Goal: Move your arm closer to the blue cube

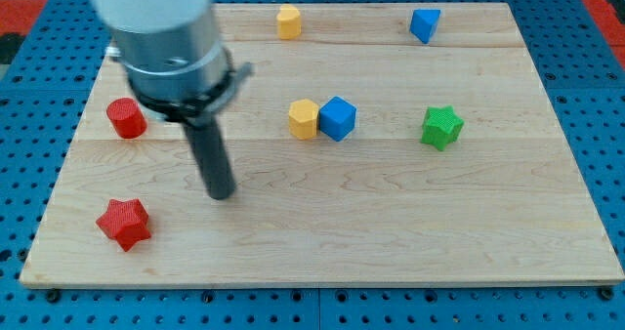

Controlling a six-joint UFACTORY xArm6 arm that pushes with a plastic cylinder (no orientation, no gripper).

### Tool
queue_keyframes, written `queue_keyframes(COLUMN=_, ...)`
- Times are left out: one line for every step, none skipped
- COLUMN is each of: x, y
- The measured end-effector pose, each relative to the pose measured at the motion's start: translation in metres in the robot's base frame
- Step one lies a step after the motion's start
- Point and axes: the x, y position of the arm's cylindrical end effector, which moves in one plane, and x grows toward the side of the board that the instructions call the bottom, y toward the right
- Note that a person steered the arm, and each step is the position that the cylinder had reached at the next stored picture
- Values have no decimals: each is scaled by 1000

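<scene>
The blue cube [338, 118] sits near the middle of the wooden board [410, 223], touching a yellow block [304, 119] on its left side. My tip [222, 195] is on the board well to the left of and below the blue cube, apart from it. The rod rises to the grey arm body [166, 37] at the view's top left. A red star [123, 223] lies left of and below my tip. A red cylinder [126, 118] stands left of the rod.
A second yellow block [288, 21] sits at the top middle. A second blue block [425, 24] sits at the top right. A green star [442, 127] lies right of the blue cube. A blue pegboard [605, 125] surrounds the board.
</scene>
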Motion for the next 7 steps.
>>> queue_keyframes(x=41, y=-17)
queue_keyframes(x=29, y=-69)
queue_keyframes(x=21, y=-77)
queue_keyframes(x=20, y=-72)
queue_keyframes(x=-20, y=-36)
queue_keyframes(x=-71, y=-28)
queue_keyframes(x=-112, y=-28)
